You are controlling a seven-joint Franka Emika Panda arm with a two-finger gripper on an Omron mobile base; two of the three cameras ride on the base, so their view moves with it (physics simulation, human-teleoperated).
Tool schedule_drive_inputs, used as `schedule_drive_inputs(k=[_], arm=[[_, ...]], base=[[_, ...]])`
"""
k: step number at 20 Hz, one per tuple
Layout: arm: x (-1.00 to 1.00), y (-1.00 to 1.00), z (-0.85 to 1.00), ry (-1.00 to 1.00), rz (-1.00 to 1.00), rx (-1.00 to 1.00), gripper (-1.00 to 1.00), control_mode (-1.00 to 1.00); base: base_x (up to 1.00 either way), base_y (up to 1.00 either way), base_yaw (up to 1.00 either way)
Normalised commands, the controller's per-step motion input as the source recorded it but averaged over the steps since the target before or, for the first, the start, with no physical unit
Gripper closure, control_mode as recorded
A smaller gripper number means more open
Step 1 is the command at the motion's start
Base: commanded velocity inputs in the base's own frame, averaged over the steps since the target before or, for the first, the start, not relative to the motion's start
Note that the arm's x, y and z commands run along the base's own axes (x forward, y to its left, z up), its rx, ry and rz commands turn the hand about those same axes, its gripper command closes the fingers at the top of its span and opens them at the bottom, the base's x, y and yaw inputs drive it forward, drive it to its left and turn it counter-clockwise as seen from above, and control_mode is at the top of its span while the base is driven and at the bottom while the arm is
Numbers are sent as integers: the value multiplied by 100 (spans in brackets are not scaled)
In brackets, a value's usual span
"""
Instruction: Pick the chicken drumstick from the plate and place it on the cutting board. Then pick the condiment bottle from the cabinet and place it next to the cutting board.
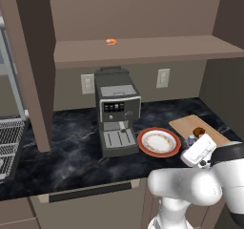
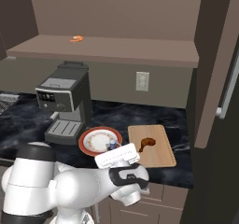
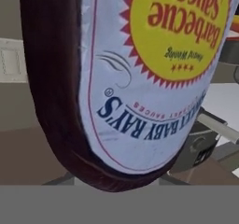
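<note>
My gripper [image 1: 194, 143] is shut on the condiment bottle [image 3: 140, 78], whose yellow-and-white barbecue sauce label reads upside down close to the hand camera. The bottle's blue cap [image 1: 190, 140] [image 2: 112, 145] sticks out beside the white hand, low over the counter between plate and board. The chicken drumstick [image 1: 198, 131] [image 2: 146, 143] lies on the tan cutting board [image 1: 183, 123] [image 2: 161, 158]. Just left of the board sits the red-rimmed plate [image 1: 142, 142] [image 2: 84, 142], with nothing on it. Above runs the brown cabinet shelf [image 1: 152, 49] [image 2: 121, 52].
A grey coffee machine [image 1: 116, 113] [image 2: 65, 101] stands left of the plate on the dark marble counter [image 1: 71, 151]. A tiny orange ring-shaped item [image 1: 111, 42] [image 2: 76, 38] lies on the shelf. A wire rack [image 1: 8, 144] is at the far left. Brown side panels flank the counter.
</note>
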Motion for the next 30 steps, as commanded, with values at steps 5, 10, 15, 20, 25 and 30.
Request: schedule_drive_inputs(k=[5, 10, 15, 20, 25, 30], arm=[[1, 0, -34, -2, 0, -7, 100, -100], [0, 0, -36, 0, 0, -8, 100, -100], [1, -3, -38, 0, 0, -9, 100, -100], [0, -4, -34, 1, 0, -9, 100, -100], [4, 0, -31, 2, 0, -8, 100, -100], [12, 0, -29, 5, 0, -6, 100, -100]], base=[[0, 0, 0], [0, 0, 0], [0, 0, 0], [0, 0, 0], [0, 0, 0], [0, 0, 0]])
